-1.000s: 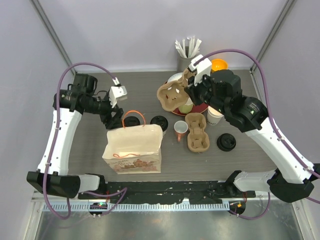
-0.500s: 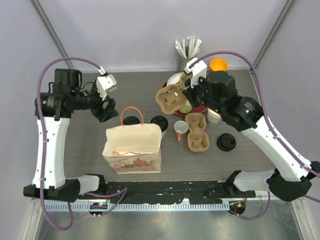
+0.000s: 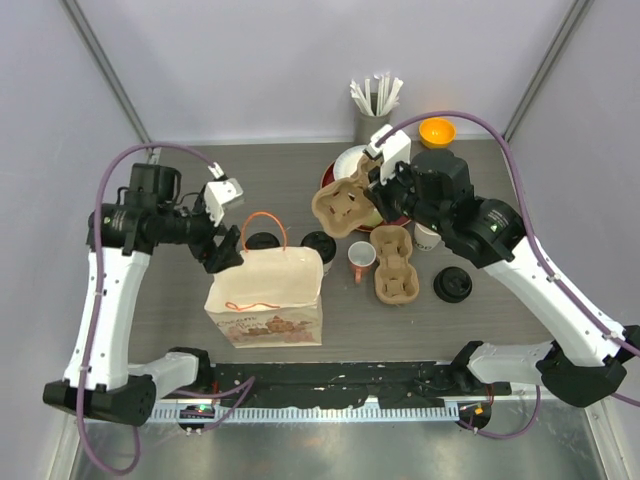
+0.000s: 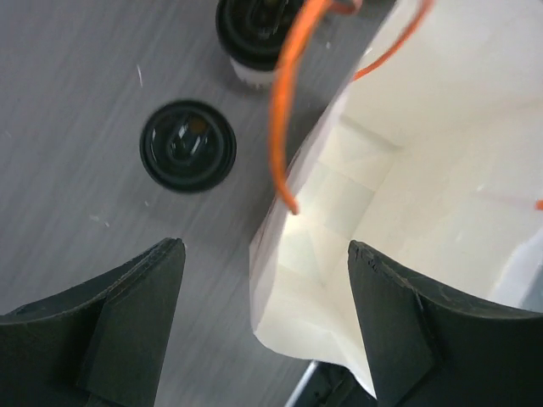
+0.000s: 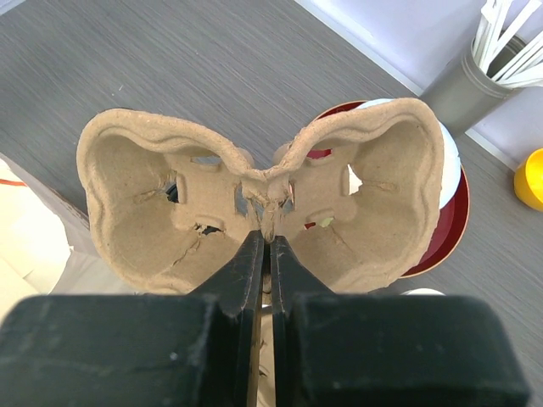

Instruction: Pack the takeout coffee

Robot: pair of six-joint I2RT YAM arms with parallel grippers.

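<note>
One lidded cup and a loose lid stand unpacked behind the paper bag (image 3: 268, 300); left gripper (image 4: 265, 247) gapes empty beside it, right gripper (image 5: 263, 243) pinches a pulp carrier (image 5: 136, 195).

Lighting was bright, even and overhead; shadows on my table (image 3: 180, 290) were soft. In my left wrist view the paper bag (image 4: 458, 170) glared near white and my fingers (image 4: 110, 331) showed dark, blurred.
</note>
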